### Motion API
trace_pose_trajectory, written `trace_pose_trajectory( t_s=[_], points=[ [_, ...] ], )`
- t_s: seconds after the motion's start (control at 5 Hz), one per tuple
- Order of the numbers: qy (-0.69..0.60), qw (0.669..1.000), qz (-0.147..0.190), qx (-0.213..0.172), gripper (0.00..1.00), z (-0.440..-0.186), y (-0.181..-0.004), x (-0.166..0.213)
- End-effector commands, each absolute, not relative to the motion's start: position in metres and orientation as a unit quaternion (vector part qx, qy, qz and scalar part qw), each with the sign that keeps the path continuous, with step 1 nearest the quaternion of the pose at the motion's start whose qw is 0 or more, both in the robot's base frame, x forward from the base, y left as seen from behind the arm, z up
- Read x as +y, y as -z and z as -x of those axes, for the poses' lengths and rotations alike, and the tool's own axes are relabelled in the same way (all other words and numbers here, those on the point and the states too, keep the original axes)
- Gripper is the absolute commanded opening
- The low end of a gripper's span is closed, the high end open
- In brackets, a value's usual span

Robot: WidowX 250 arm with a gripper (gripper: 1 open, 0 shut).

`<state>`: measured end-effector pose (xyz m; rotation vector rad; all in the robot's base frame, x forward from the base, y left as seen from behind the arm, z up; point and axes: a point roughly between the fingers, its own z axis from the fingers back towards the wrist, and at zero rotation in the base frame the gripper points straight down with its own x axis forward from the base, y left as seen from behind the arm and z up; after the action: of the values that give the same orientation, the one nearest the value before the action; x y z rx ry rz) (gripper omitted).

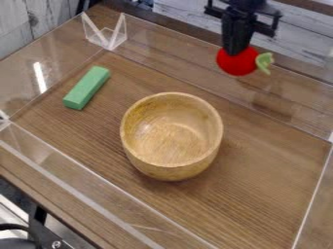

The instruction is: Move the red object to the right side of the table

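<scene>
The red object [239, 61] is a small round red toy fruit with a light-green leafy tip pointing right. It hangs just above the brown wood-grain table [260, 185] near the far edge, right of centre. My black gripper [237, 51] comes straight down from the top of the frame and is shut on the fruit's top. The fingertips are partly hidden against the fruit.
A wooden bowl [172, 134] stands in the middle of the table. A green rectangular block [88, 87] lies at the left. Low clear acrylic walls [104, 32] edge the table, with a folded clear piece at the far left corner.
</scene>
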<state>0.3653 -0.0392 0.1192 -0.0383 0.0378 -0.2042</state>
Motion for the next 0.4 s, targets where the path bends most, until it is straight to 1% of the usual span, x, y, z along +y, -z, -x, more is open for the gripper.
trace_pose_trajectory(
  t_s=[0.0, 0.2],
  points=[
    [0.098, 0.995, 0.023, -0.011, 0.0, -0.373, -0.136, -0.066],
    [0.098, 0.995, 0.026, 0.0, 0.0, -0.374, -0.121, -0.084]
  ],
)
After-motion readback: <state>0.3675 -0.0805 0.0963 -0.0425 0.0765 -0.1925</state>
